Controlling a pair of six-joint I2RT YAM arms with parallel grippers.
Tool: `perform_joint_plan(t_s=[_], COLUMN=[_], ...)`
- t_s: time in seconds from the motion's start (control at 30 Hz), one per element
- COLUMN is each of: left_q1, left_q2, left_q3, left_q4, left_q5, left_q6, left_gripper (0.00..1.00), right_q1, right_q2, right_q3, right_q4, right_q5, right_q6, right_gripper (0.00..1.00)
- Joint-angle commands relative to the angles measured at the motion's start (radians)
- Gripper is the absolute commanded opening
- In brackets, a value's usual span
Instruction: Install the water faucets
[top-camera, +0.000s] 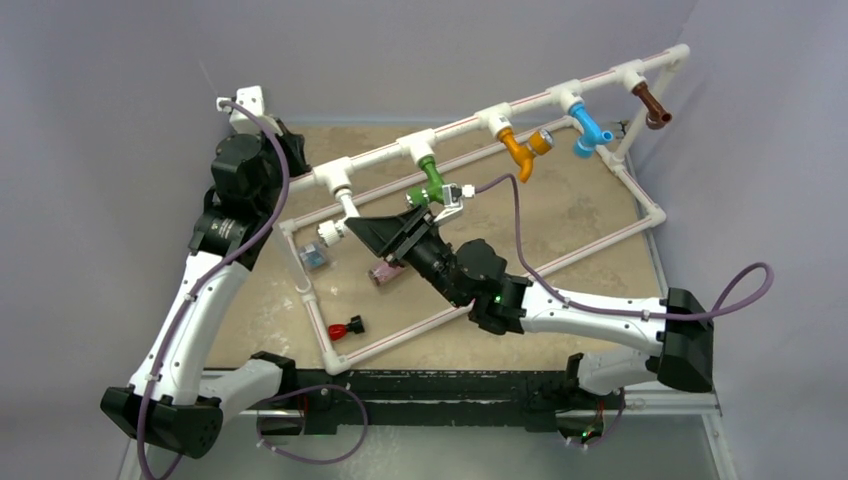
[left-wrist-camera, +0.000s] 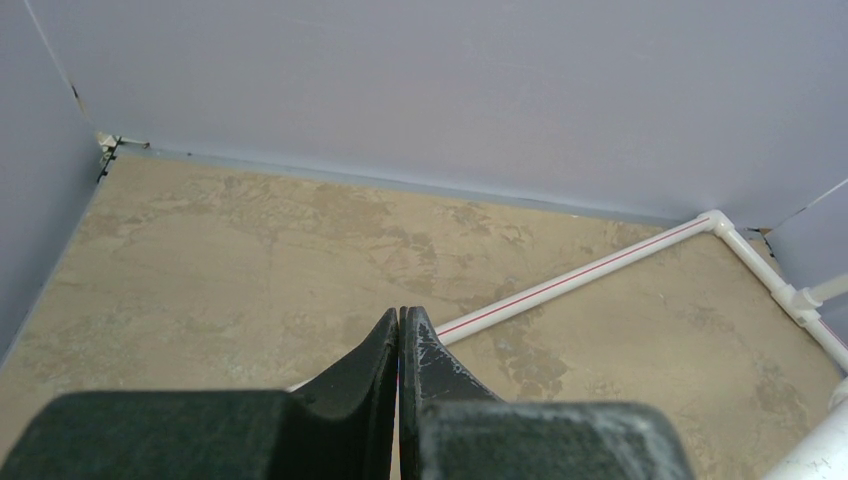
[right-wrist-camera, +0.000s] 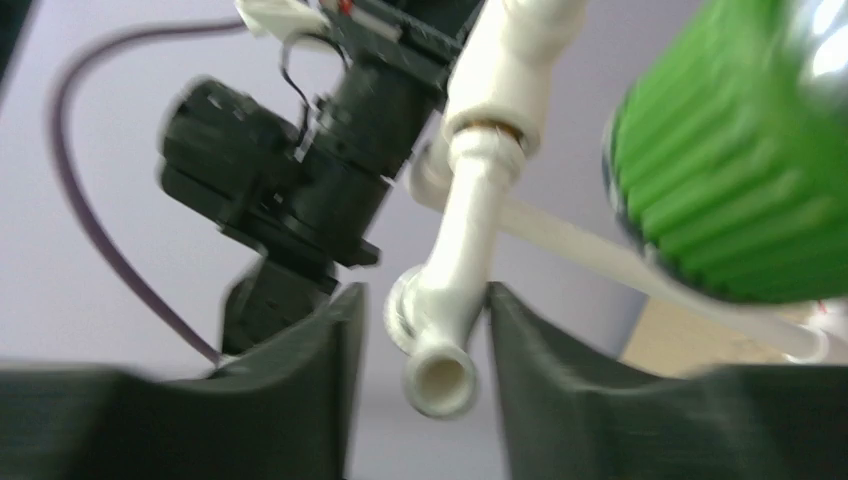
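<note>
The white water faucet (top-camera: 338, 222) hangs from the leftmost T-fitting of the white pipe frame (top-camera: 600, 240). My right gripper (top-camera: 350, 228) reaches up to it from below. In the right wrist view the white faucet's spout (right-wrist-camera: 455, 270) stands between the fingers of this gripper (right-wrist-camera: 425, 300), which is open; a gap shows on the left side and the right finger lies close against it. Green (top-camera: 432, 180), orange (top-camera: 520, 148), blue (top-camera: 590, 133) and brown (top-camera: 652, 105) faucets hang further along the top pipe. The green knob (right-wrist-camera: 730, 170) looms at the right. My left gripper (left-wrist-camera: 400, 315) is shut and empty above the board.
Inside the frame on the tan board (top-camera: 560, 215) lie a pink-capped cylinder (top-camera: 382, 274), a small bluish box (top-camera: 313, 258) and a red-and-black piece (top-camera: 345, 328). The left arm (top-camera: 240, 170) stands along the frame's left side. Grey walls close the back and right.
</note>
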Motion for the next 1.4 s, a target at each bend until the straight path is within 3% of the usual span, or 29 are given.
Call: perform_joint_plan(t_s=[0.0, 0.1, 0.23, 0.7, 0.97, 1.17, 1.3, 1.37], left_q1=[-0.035, -0.035, -0.035, -0.035, -0.035, -0.035, -0.035, -0.035], left_q2=[0.027, 0.025, 0.025, 0.029, 0.038, 0.048, 0.051, 0.053], left_q3=[-0.056, -0.059, -0.058, -0.054, -0.036, -0.034, -0.032, -0.031], left_q4=[-0.288, -0.288, -0.289, -0.295, -0.306, -0.306, -0.308, -0.308], left_q5=[0.097, 0.096, 0.095, 0.086, 0.086, 0.093, 0.086, 0.085], left_q6=[0.061, 0.061, 0.061, 0.061, 0.061, 0.059, 0.061, 0.063], left_gripper=[0.0, 0.0, 0.0, 0.0, 0.0, 0.0, 0.0, 0.0], right_q1=[-0.061, -0.063, -0.066, -0.066, -0.064, -0.056, 0.021, 0.095], right_q2=[-0.12, -0.169, -0.223, -0.27, -0.227, -0.207, -0.193, -0.18], right_q3=[0.021, -0.003, -0.001, 0.268, 0.445, 0.475, 0.455, 0.424], right_q4=[0.133, 0.055, -0.045, -0.426, -0.637, -0.729, -0.765, -0.77], right_q5=[0.094, 0.092, 0.057, -0.013, -0.187, -0.296, -0.253, -0.159], right_q6=[0.071, 0.025, -0.074, -0.788, -1.197, -1.493, -1.739, -1.899], right_gripper=[0.57, 0.74, 0.8, 0.81, 0.81, 0.81, 0.81, 0.83])
